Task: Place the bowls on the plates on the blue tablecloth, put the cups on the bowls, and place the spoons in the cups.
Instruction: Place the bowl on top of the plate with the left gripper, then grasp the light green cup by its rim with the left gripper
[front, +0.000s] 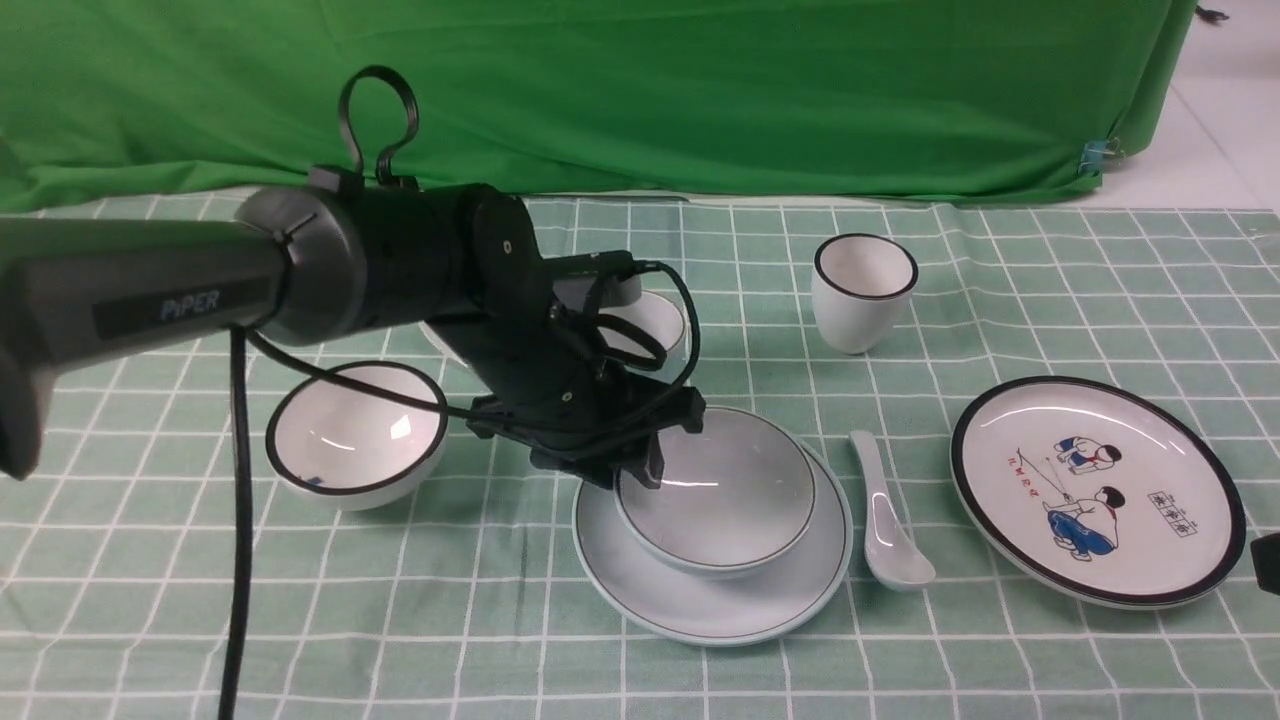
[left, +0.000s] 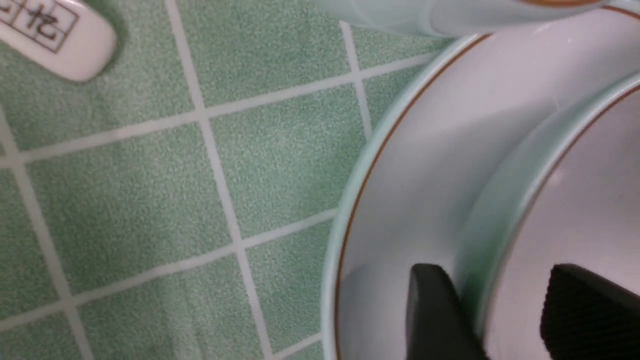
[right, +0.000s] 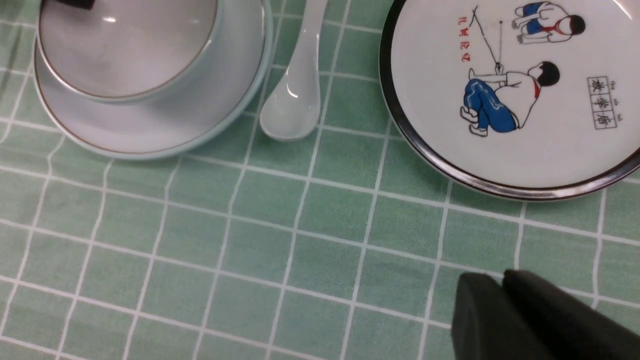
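Note:
The pale blue bowl (front: 730, 500) sits on the pale blue plate (front: 700, 590) on the checked tablecloth (front: 500, 620). My left gripper (front: 640, 468) is open and straddles the bowl's near-left rim. In the left wrist view (left: 495, 280) one finger touches the outer wall and the other stands apart inside. The white black-rimmed bowl (front: 357, 435) sits to the left. The pale blue cup (front: 655, 318) is partly hidden behind the arm. The white cup (front: 863, 290), the plain spoon (front: 888, 520) and the cartoon plate (front: 1097, 490) lie to the right. The marked spoon's handle (left: 55, 35) shows in the left wrist view. My right gripper (right: 500, 282) is shut and empty.
The green backdrop cloth (front: 640, 90) hangs along the table's far edge. The left arm and its cable (front: 235, 520) cross the left half of the table. The right gripper hovers over bare cloth (right: 250, 250) near the cartoon plate (right: 525, 125).

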